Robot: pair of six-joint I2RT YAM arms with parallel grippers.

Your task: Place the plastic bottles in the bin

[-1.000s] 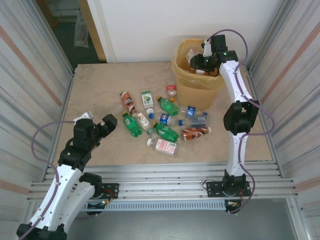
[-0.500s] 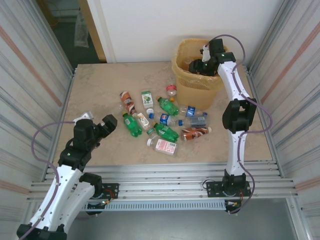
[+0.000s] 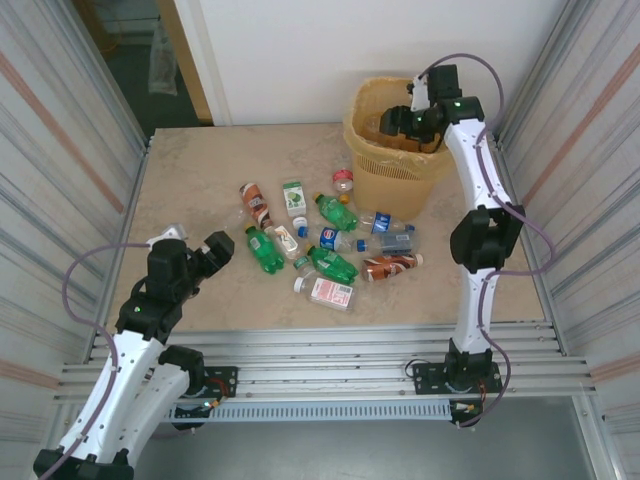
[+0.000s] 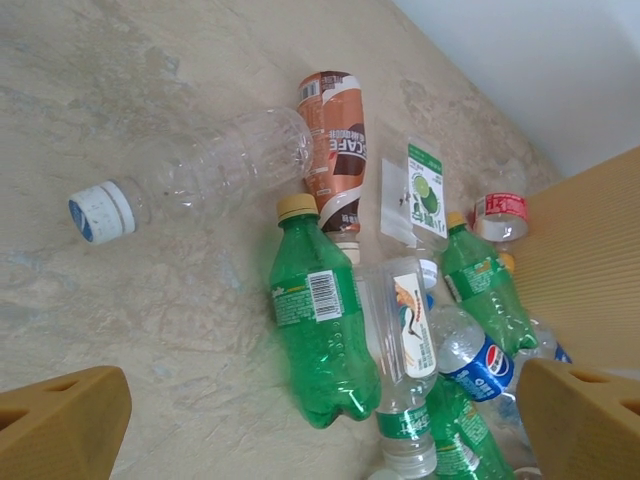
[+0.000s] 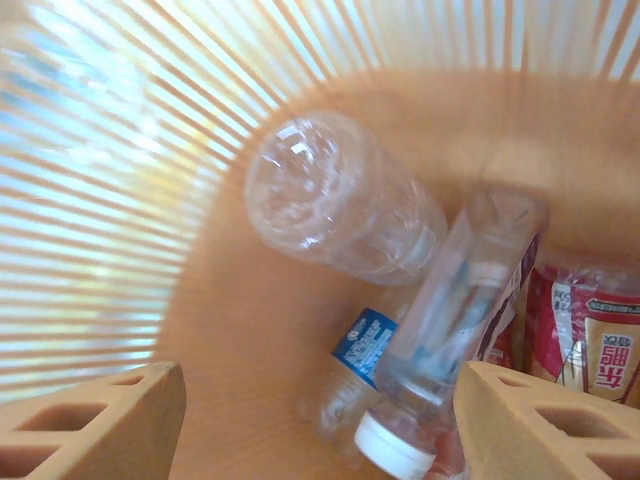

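Note:
Several plastic bottles [image 3: 330, 262] lie in a loose heap mid-table: green, clear with blue labels, brown-labelled. My right gripper [image 3: 397, 122] hangs over the mouth of the yellow-beige bin [image 3: 395, 185], jaws open. Below it, in the right wrist view, a clear white-capped bottle [image 5: 455, 310] lies loose inside the bin beside another clear bottle [image 5: 340, 205], and my right gripper [image 5: 320, 420] holds nothing. My left gripper [image 3: 222, 243] hovers open at the near left, short of the heap. In its wrist view my left gripper [image 4: 320, 415] frames a green bottle [image 4: 318, 320] and a clear bottle [image 4: 200, 175].
Corrugated metal walls close in both sides of the table. The bin's lattice wall [image 5: 100, 200] and orange liner surround the right gripper. A brown-labelled bottle [image 4: 335, 135] and a white-green carton-like bottle [image 4: 425, 190] lie beyond the green one. Bare tabletop [image 3: 190, 180] spreads at the far left.
My right gripper has opened over the bin and the clear bottle it carried has dropped inside. The right arm shifted slightly right. The left arm has not moved.

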